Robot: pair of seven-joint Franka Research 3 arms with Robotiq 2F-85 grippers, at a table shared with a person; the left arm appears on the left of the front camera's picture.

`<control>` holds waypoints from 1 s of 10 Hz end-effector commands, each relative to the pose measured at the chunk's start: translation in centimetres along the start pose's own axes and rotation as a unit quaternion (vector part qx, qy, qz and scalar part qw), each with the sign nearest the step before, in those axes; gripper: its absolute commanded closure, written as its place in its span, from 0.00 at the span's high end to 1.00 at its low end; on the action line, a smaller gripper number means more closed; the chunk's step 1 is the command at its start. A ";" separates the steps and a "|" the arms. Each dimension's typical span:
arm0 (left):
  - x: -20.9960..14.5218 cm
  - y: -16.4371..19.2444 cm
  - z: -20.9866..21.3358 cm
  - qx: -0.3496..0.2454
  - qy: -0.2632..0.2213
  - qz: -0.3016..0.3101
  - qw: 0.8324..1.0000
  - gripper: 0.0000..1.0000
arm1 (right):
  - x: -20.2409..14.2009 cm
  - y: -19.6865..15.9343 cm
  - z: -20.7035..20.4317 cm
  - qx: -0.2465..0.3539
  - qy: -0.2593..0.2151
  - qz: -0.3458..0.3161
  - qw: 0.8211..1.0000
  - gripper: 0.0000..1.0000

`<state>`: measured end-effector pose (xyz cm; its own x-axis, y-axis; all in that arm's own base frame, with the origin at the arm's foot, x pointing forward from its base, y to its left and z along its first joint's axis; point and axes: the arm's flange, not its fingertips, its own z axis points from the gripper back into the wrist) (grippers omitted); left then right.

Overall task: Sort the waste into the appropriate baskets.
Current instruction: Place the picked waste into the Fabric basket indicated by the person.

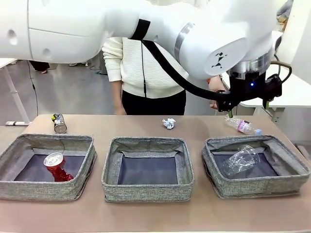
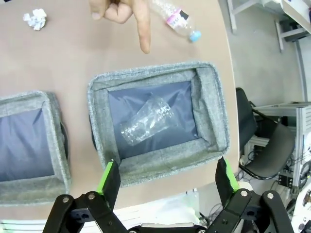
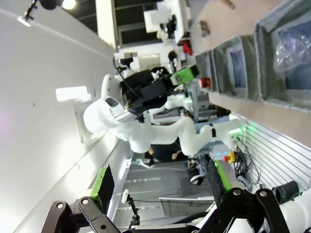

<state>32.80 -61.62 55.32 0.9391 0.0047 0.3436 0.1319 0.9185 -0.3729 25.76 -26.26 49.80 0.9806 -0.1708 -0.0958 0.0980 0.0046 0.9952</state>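
Over the right basket [image 1: 291,171] the left hand [image 2: 166,167] hangs with jaws spread wide and empty; the clear plastic cup [image 1: 240,161] lies on its side in that basket; the clear bottle [image 1: 241,125] lies on the counter [image 1: 146,213] just behind it, near a person's pointing finger [image 2: 143,34]. The crushed red can [image 1: 57,166] sits in the left basket [image 1: 29,190]; the silver-dark can [image 1: 59,124] and crumpled paper ball [image 1: 168,123] lie behind the baskets; the right hand [image 3: 159,174] is open, gripping nothing.
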 end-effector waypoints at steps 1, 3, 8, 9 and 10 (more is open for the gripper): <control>0.0 1.4 2.0 -0.001 0.007 0.007 1.000 1.00 | -0.3 0.3 -0.8 0.003 -0.017 -0.009 1.000 1.00; 0.7 6.2 7.2 0.033 0.025 0.030 0.999 1.00 | -0.2 0.2 0.1 -0.003 -0.006 0.003 1.000 1.00; 1.4 30.7 15.8 -0.014 0.073 0.071 0.995 1.00 | 1.3 -1.5 -13.7 -0.015 0.139 0.026 0.990 1.00; 1.2 35.6 16.2 -0.058 0.080 0.103 0.990 1.00 | 1.3 -2.2 -18.2 0.008 0.188 0.018 0.982 1.00; 0.4 40.5 16.9 -0.117 0.090 0.124 0.981 1.00 | 1.1 -2.9 -22.3 0.011 0.216 0.008 0.976 1.00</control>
<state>34.26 -20.97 56.44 0.9870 0.1211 0.1055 -0.0448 0.8387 -0.5428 29.80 -7.73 46.51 0.9699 0.2204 -0.1033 0.1033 0.0115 0.9946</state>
